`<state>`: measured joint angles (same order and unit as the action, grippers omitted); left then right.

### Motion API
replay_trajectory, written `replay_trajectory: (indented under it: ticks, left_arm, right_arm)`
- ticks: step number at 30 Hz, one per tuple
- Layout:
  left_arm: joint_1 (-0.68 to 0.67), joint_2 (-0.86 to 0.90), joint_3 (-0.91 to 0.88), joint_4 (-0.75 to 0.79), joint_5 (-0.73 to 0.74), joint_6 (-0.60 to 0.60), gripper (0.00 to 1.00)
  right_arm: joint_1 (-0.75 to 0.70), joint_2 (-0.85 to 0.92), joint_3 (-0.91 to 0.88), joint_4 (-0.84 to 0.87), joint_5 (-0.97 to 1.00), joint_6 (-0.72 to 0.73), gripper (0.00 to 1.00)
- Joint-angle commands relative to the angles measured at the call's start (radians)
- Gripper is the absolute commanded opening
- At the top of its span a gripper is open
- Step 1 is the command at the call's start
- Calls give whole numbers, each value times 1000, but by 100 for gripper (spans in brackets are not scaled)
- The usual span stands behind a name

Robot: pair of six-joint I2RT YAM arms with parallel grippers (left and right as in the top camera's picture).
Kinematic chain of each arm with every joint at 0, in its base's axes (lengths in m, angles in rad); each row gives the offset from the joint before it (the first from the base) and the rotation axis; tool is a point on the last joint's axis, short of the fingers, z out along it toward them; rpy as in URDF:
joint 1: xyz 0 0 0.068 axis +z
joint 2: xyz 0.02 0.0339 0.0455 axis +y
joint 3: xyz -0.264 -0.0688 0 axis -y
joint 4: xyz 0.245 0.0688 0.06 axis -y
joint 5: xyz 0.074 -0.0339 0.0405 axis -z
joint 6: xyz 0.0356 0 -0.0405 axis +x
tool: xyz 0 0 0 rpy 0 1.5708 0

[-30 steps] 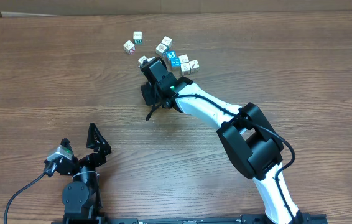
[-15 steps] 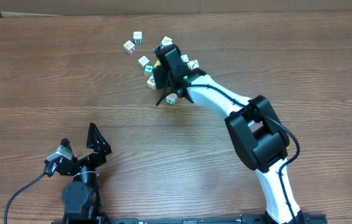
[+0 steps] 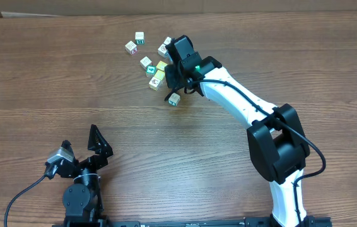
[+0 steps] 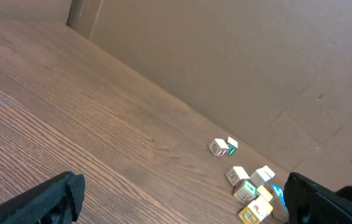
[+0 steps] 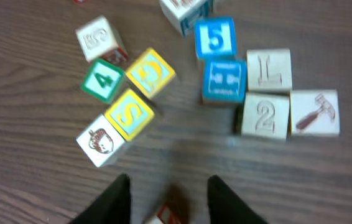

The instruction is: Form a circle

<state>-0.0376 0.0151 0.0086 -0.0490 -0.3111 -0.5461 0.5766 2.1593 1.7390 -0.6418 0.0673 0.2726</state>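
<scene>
The circle (image 5: 244,81) is a tight cluster of two blue-faced and two white-faced cubes, seen in the right wrist view at upper right. In the overhead view the right arm hides most of it. My right gripper (image 5: 170,182) (image 3: 177,72) hovers just in front of the cluster, open, its fingers apart from a blurred small cube (image 5: 166,214) low between them. Overhead, that cube (image 3: 174,98) lies alone on the table. My left gripper (image 4: 182,208) (image 3: 81,148) rests wide open at the near left, holding nothing.
Loose cubes lie left of the cluster: a green "4" cube (image 5: 103,81), two yellow cubes (image 5: 140,93) and a white acorn cube (image 5: 99,142). A white hammer cube (image 5: 314,113) touches the cluster's right side. Two more cubes (image 3: 135,42) sit farther back left.
My right gripper has swung back and to the right over the cubes and opened. A cube that was not visible at first now lies alone on the table. The left arm has not moved.
</scene>
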Motion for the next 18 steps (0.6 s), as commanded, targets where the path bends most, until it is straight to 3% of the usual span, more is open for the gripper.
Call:
replay_trajectory:
  ticks: [1,6,11,18]
  left_arm:
    - [0,-10,-4,0,-11,12,100]
    - [0,-10,-4,0,-11,12,100]
    - [0,-10,-4,0,-11,12,100]
    - [0,-10,-4,0,-11,12,99]
  right_arm:
    - [1,-6,-11,1,6,59,47]
    - [1,-5,-41,0,-62,76,54]
    - [13,-5,-71,0,-87,90,69]
    - [22,-5,-118,10,-85,125,70]
